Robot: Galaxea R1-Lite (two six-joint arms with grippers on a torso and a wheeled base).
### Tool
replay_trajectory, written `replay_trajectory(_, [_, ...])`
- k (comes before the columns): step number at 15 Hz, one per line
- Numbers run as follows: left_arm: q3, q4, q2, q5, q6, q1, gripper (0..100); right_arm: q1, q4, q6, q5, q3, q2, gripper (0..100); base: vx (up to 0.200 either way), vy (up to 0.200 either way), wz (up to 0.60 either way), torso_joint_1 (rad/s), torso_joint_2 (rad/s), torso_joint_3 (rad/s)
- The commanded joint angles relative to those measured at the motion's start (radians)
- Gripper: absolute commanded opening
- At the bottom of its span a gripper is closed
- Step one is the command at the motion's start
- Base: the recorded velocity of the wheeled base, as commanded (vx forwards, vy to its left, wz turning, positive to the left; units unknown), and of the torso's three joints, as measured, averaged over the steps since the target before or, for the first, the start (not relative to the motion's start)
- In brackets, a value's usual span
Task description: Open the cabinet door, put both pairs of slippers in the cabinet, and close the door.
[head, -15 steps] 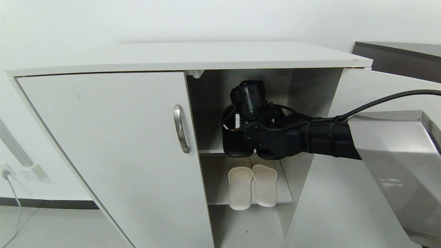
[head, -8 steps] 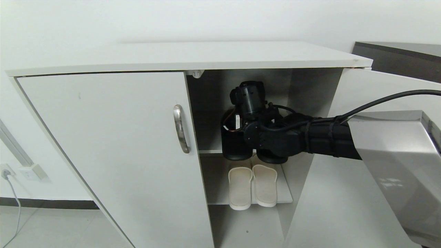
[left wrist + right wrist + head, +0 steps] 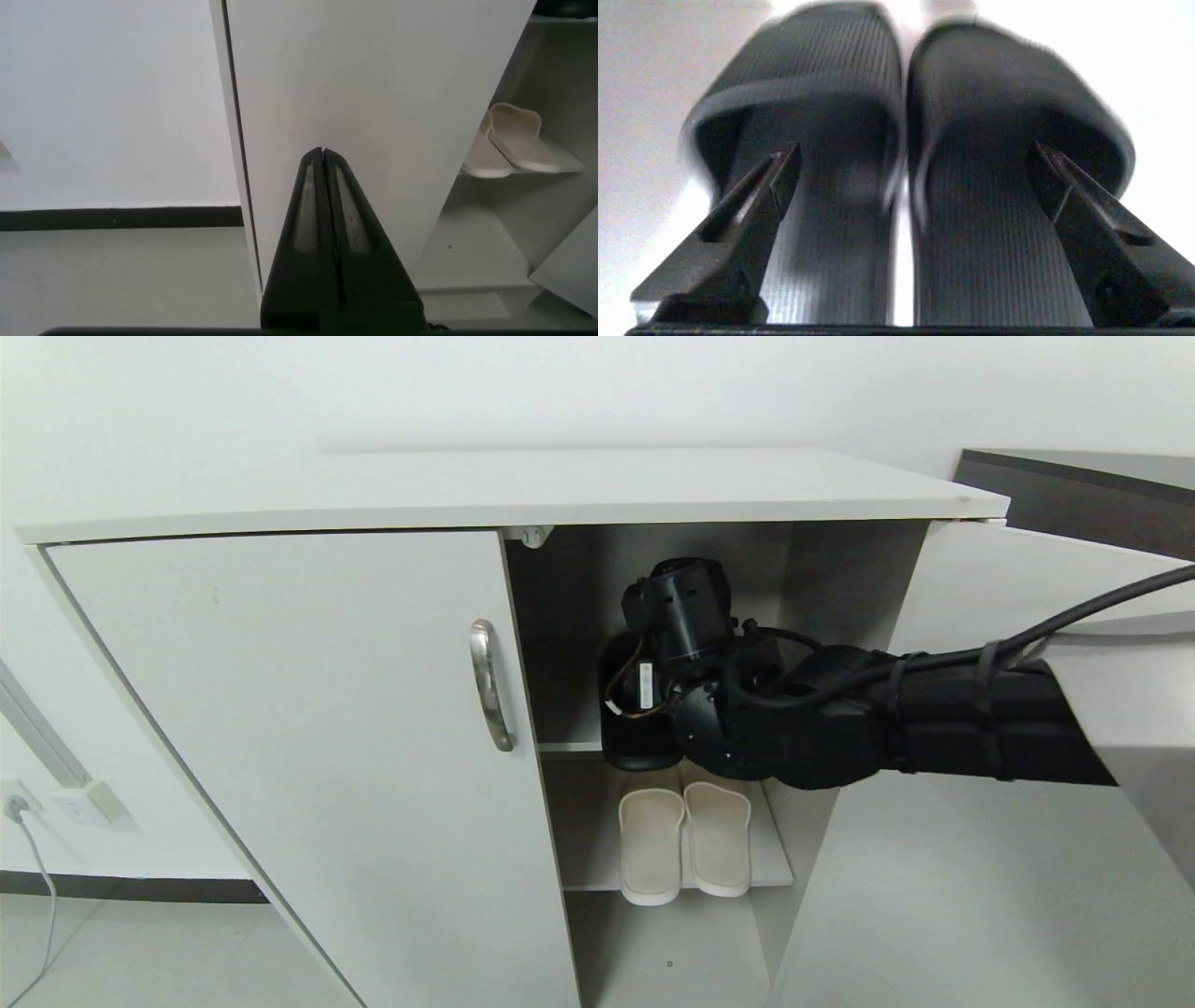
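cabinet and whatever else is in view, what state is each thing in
left door: shut
right door: swung open
white slippers: side by side on the lower shelf
black slippers: in the upper compartment, between the right gripper's spread fingers
right gripper: open, inside the cabinet
left gripper: shut, holding nothing, in front of the left door

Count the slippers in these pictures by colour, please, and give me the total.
Cream slippers, side by side on the lower shelf: 2
Dark slippers, on the shelf above: 2
Total: 4
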Motion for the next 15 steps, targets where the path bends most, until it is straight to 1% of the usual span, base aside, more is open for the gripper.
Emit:
replay_trajectory(1, [0.0, 0.0, 0.0, 0.001, 0.0, 0.0, 0, 0.059, -0.005, 0.036, -0.002, 0.141, -0.128, 100, 0.0, 0.0, 0.0, 0.0, 0.0, 0.0])
replay_trajectory(3, [0.0, 0.0, 0.0, -0.001, -0.003, 0.0, 0, 0.133, -0.016, 0.073, -0.004, 0.276, -0.227, 100, 0.0, 0.0, 0.0, 0.0, 0.0, 0.0])
replay_trajectory(5, [0.0, 0.0, 0.0, -0.001, -0.003, 0.0, 0, 0.185, -0.06, 0.076, -0.004, 0.389, -0.309, 100, 0.0, 0.0, 0.0, 0.0, 0.0, 0.0])
replay_trajectory(8, [0.0, 0.0, 0.0, 0.001, -0.003, 0.0, 0, 0.234, -0.142, 0.076, 0.011, 0.576, -0.416, 100, 0.0, 0.0, 0.0, 0.0, 0.0, 0.0])
replay_trajectory(10, [0.0, 0.0, 0.0, -0.001, -0.003, 0.0, 0, 0.248, -0.235, 0.073, 0.042, 0.701, -0.459, 100, 0.0, 0.0, 0.0, 0.0, 0.0, 0.0])
replay_trajectory(11, [0.0, 0.0, 0.0, -0.001, -0.003, 0.0, 0, 0.249, -0.269, 0.072, 0.064, 0.741, -0.471, 0, 0.0, 0.0, 0.0, 0.0, 0.0, 0.0])
replay_trajectory(12, [0.0, 0.0, 0.001, -0.002, -0.003, 0.0, 0, 0.248, -0.307, 0.072, 0.11, 0.796, -0.483, 0, 0.0, 0.0, 0.0, 0.0, 0.0, 0.0])
replay_trajectory(15, [0.0, 0.0, 0.0, -0.002, -0.003, 0.0, 0, 0.248, -0.33, 0.053, 0.127, 0.816, -0.483, 0, 0.0, 0.0, 0.0, 0.0, 0.0, 0.0])
